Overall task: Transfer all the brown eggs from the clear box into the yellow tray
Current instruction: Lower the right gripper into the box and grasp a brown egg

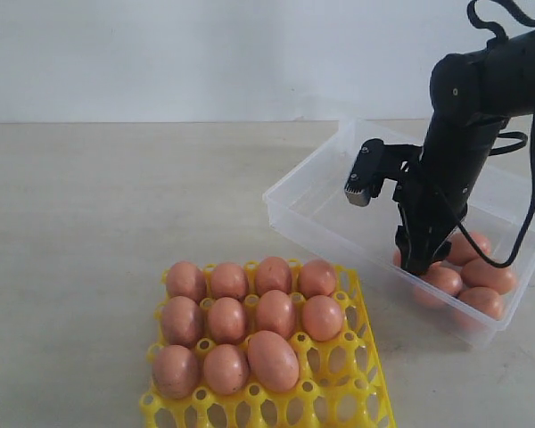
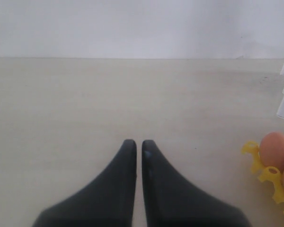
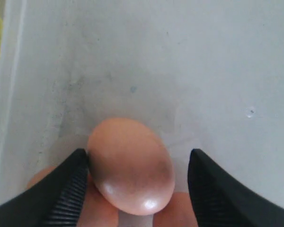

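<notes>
Yellow tray [image 1: 308,389] partly filled, the right gripper [image 3: 138,158], jaws spread, straddles a brown egg [image 3: 130,166] in the clear box [image 1: 330,234] and must next close gently.

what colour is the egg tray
The tray is bright yellow, clearest in the exterior view.
</notes>
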Robot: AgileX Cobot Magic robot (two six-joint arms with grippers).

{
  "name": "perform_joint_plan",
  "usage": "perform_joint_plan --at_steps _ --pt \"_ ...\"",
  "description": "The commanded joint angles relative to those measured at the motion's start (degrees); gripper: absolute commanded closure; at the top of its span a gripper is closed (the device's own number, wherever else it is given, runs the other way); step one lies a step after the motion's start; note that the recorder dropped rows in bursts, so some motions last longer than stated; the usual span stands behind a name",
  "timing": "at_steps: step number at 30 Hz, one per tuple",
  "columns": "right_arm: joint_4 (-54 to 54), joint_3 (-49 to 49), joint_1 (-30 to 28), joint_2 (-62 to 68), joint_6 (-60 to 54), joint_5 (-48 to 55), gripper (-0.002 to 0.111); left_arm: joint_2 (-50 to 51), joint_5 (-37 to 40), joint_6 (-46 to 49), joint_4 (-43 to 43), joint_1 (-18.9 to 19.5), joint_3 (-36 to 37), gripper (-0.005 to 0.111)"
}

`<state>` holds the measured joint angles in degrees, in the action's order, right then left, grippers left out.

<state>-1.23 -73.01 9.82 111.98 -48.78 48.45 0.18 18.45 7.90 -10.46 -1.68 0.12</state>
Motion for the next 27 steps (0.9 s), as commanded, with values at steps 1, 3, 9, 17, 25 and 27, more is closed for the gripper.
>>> perform_joint_plan --at_steps 1,3,9,17,25,27 --pt "-1.3 -0.3 0.0 0.7 -0.9 -0.3 0.054 -0.2 -0.6 -0.4 -0.5 -0.2 -0.1 0.103" --pt "-1.5 -0.3 0.0 0.7 -0.9 -0.5 0.054 -0.2 -0.6 -0.4 -0.5 -0.2 -0.1 0.103" --pt "-2.7 -0.3 -0.1 0.7 -0.9 -0.7 0.054 -0.2 -0.6 -0.4 -0.5 -0.2 -0.1 0.103" --pt "-2.7 -0.3 -0.1 0.7 -0.7 -3.7 0.055 -0.2 -0.6 -0.4 -0.5 -0.2 -0.1 0.103" --pt "-2.2 -0.3 -0.1 0.7 -0.9 -5.0 0.055 -0.2 -0.6 -0.4 -0.5 -0.2 -0.1 0.103" --pt "-2.2 -0.3 -0.1 0.7 -0.9 -5.0 0.055 -0.2 -0.6 -0.4 -0.5 -0.2 -0.1 0.103"
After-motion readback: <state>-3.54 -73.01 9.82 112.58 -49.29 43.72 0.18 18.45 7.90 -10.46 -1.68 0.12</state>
